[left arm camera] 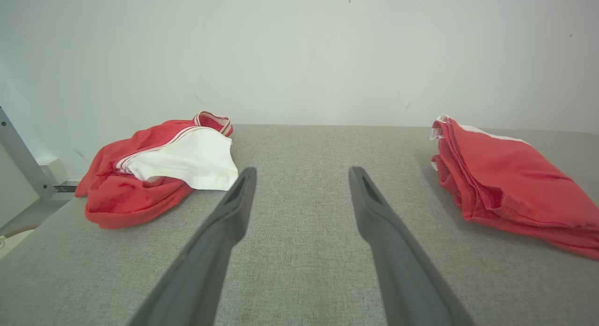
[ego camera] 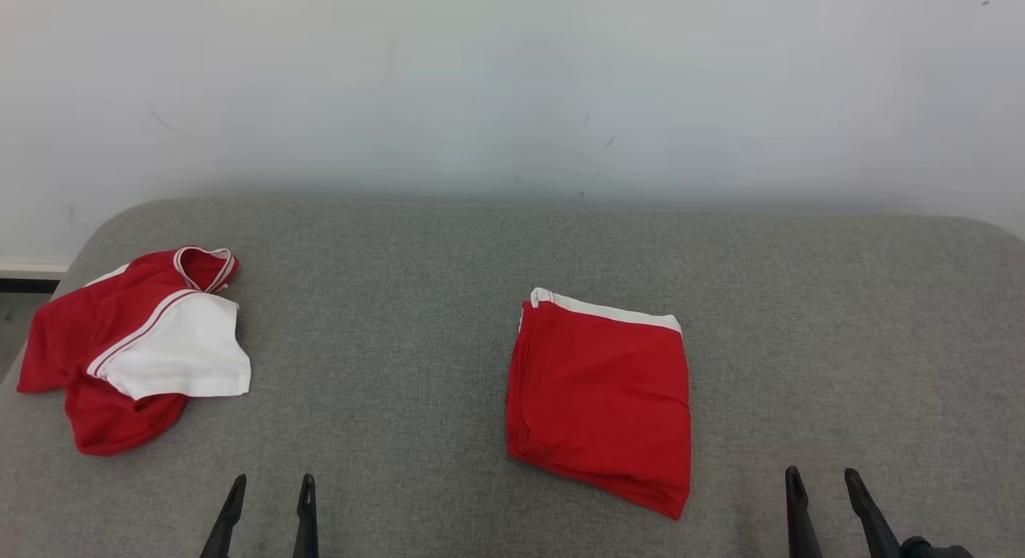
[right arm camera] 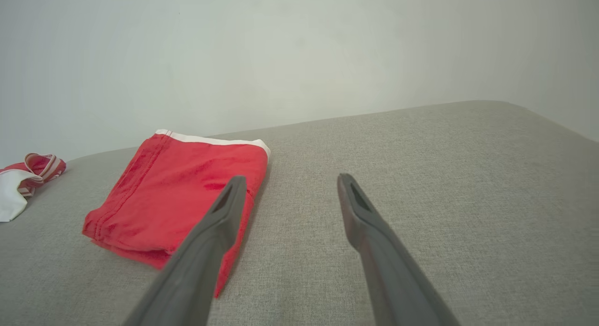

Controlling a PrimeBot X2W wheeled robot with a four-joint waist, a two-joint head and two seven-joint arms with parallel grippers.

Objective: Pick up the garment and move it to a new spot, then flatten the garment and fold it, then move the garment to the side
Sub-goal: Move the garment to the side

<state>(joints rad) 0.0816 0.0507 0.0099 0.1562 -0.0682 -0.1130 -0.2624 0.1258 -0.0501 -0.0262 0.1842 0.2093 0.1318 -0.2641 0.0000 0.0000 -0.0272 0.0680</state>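
Grey surface, folded red garment mid, left end effector and right end effector at near edge, parted, empty

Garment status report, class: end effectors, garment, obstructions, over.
Left end effector open, empty; right end effector open, empty. Red garment folded, mid grey surface. Crumpled red-and-white shirt far left, clear of it.

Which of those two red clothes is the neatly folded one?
The plain red garment in the middle, a tidy rectangle with a white edge. The red-and-white shirt at left lies crumpled.
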